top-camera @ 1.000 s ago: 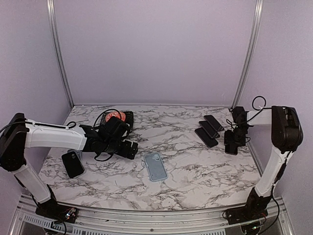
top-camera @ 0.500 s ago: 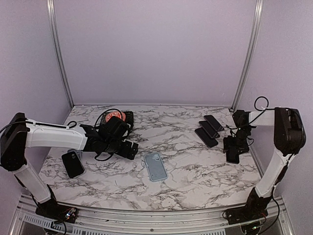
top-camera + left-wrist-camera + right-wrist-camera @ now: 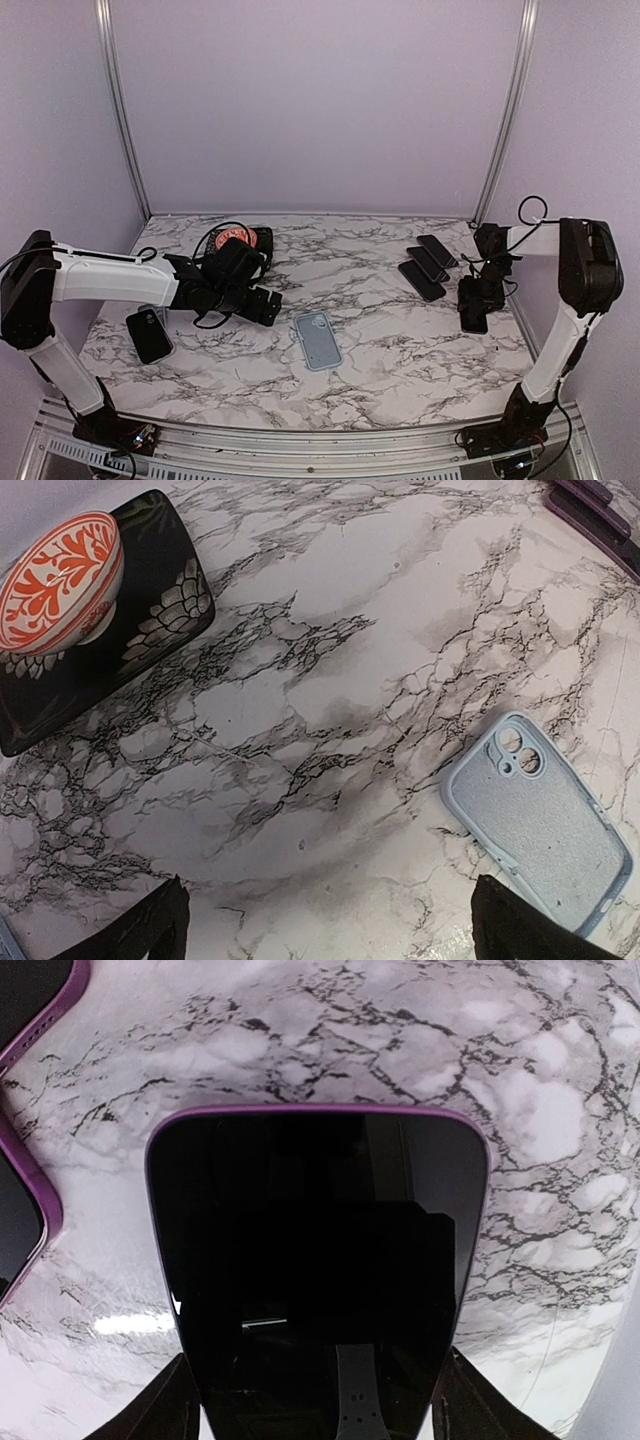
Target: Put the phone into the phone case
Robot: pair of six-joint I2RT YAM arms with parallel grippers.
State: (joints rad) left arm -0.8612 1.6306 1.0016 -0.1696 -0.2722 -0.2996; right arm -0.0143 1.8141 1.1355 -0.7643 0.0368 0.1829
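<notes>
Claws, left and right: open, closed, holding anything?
Left claw: open, empty.
Right claw: closed on the purple-edged phone.

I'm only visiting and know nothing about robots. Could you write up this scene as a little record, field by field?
table: white marble pattern
case: light blue, lying flat, nothing in it
right end effector: closed on a purple-edged phone
left end effector: open, empty, above the table beside the case, not touching
spare phones: three side by side, far right
bowl: red and white, on a black tray
</notes>
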